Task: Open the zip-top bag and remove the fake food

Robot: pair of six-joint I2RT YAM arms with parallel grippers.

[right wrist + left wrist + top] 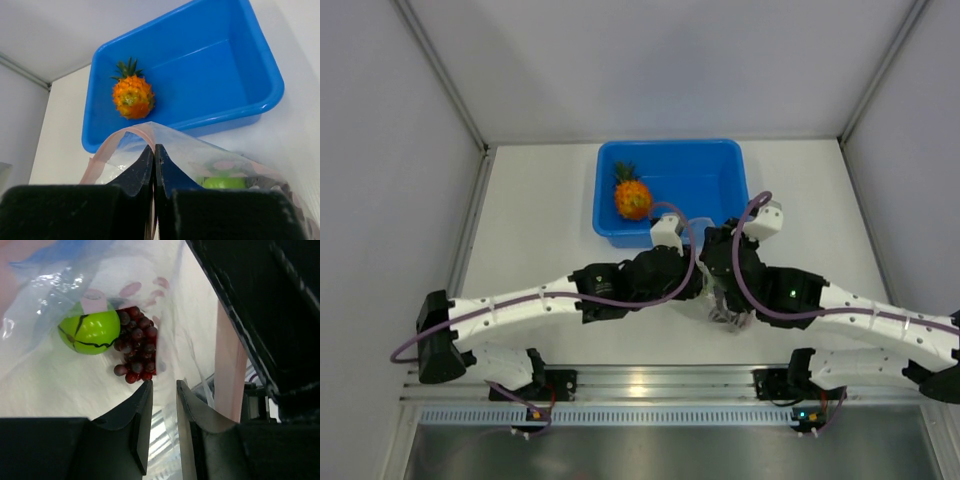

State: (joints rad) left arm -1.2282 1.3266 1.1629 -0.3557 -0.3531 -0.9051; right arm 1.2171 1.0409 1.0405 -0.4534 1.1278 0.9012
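The zip-top bag [725, 316] is held up in front of the blue tub, under both grippers. In the left wrist view the bag [45, 300] holds the green round fruit [90, 332] and the dark purple grape bunch [136, 350]. My left gripper [164, 386] has its fingers a narrow gap apart, with clear bag film between them. My right gripper [154, 148] is shut on the bag's pink zip strip [107, 147] and lifts that edge into a peak. The green fruit [220, 182] shows through the film. The orange pineapple [632, 197] lies in the tub, also in the right wrist view [132, 96].
The blue tub [670, 150] stands at the back centre of the table, its near rim [270, 95] just beyond the bag. Grey walls enclose the table on the left, back and right. Both arms cross the near half and meet at the centre.
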